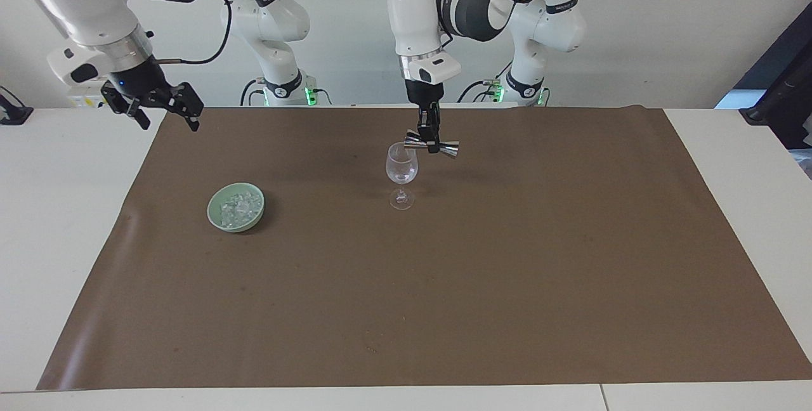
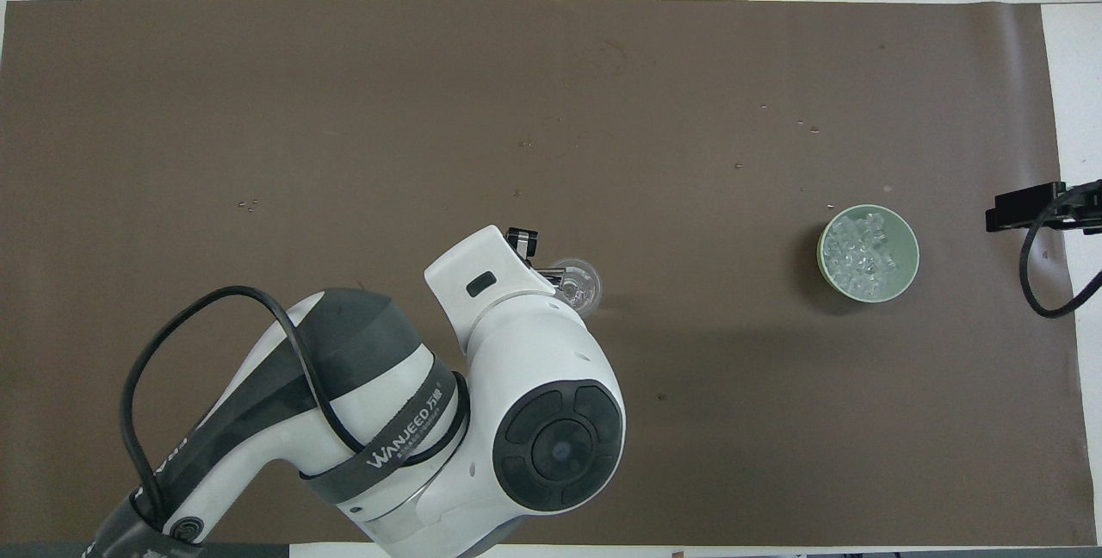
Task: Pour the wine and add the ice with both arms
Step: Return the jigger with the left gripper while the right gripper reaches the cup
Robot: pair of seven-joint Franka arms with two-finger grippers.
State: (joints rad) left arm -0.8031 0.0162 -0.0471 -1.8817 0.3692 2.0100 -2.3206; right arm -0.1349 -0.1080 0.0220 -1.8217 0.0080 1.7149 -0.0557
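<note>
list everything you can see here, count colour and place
mat: one, brown, covering most of the table
table: one, white, under the mat
bowl: one, pale green, on the mat toward the right arm's end
ice: a heap, clear whitish, in the bowl
glass: one, clear, upright mid-mat
jigger: one, silver, tipped sideways over the glass, held by the left hand
left hand: black, shut on the jigger
right hand: black, open, raised over the mat's edge, moving in toward the bowl

The wine glass [image 1: 401,173] is clear, standing upright mid-mat. A shiny metal jigger [image 1: 432,145] hangs tipped sideways, one end over the rim. The ice [image 1: 236,207] is small clear chunks heaped in a pale green bowl [image 1: 217,217], toward the right arm's end.
</note>
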